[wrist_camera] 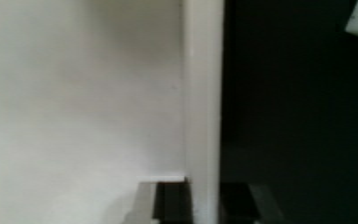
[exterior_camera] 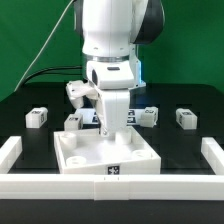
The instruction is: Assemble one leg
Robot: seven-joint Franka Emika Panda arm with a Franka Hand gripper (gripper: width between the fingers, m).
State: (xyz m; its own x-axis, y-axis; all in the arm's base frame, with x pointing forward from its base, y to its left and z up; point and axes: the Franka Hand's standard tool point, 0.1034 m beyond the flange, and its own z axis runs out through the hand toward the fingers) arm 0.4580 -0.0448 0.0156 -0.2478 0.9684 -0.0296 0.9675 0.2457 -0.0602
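Four small white legs with marker tags lie on the black table behind the tray: one at the exterior view's far left (exterior_camera: 38,117), one beside the arm (exterior_camera: 72,121), and two at the right (exterior_camera: 148,115) (exterior_camera: 186,117). My gripper (exterior_camera: 110,127) reaches down onto the back rim of the large white square tray-like piece (exterior_camera: 85,158), away from every leg. In the wrist view my gripper (wrist_camera: 206,192) has a dark finger (wrist_camera: 172,205) on each side of the tray's thin upright wall (wrist_camera: 202,90), closed on it. A leg shows at the wrist view's top right corner.
White rails border the table at the exterior view's left (exterior_camera: 10,150), right (exterior_camera: 213,150) and front (exterior_camera: 60,186). The tray stands against the front rail and carries a marker tag (exterior_camera: 113,171) on its front face. A green wall stands behind.
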